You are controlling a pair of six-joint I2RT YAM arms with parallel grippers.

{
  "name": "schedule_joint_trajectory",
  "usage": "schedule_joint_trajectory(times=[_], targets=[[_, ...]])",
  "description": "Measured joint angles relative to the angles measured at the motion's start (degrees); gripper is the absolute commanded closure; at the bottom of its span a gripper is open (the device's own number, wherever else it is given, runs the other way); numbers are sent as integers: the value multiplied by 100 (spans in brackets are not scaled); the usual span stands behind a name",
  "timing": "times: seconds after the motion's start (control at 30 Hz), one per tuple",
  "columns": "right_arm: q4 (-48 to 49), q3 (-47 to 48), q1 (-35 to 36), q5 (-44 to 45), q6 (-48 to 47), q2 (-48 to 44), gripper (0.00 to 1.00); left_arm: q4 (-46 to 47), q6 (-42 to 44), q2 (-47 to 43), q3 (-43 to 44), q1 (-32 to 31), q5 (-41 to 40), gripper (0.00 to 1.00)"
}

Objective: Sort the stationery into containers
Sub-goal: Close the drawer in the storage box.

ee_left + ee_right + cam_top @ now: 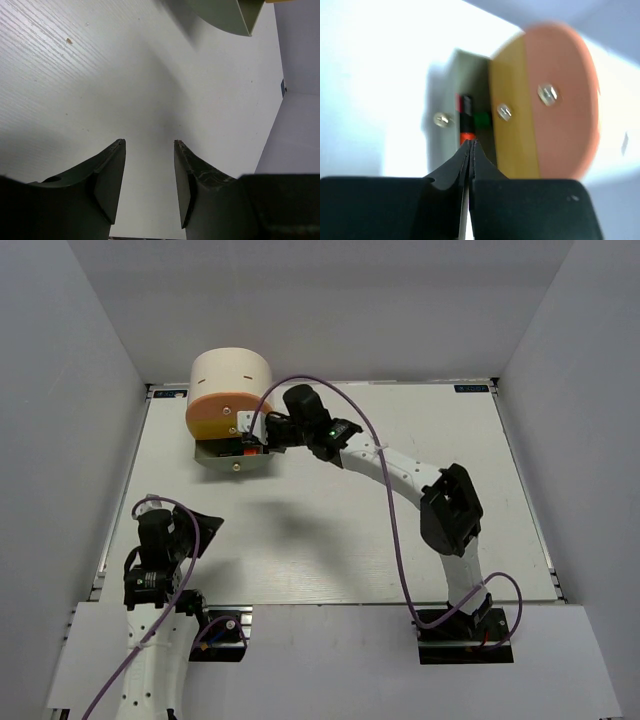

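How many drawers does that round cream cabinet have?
3. The orange drawer is on top, the yellow drawer sits under it, and the grey lowest drawer is pulled out furthest, with markers lying inside. No others show.

Tabletop (300, 540): white, rectangular, faint wood grain.
Walls (60, 390): plain grey, along left, far and right edges.
Small label (472, 389): far right corner.
Tiny brown speck (69, 41): on tabletop.

Cream round cabinet (232, 372) stands near the table's (330, 540) far-left corner. Its lowest drawer (225, 458), grey, is pulled out. Black markers (465, 112) lie inside, orange and green caps showing.
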Motion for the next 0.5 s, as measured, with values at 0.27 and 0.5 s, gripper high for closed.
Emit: schedule_joint_trajectory(times=[0.27, 0.5], targets=[[-1613, 1611, 39, -1252, -540, 997, 100, -15, -13, -9, -17, 0, 28, 46], [-2061, 1580, 50, -916, -796, 1679, 100, -76, -17, -94, -15, 0, 26, 46]])
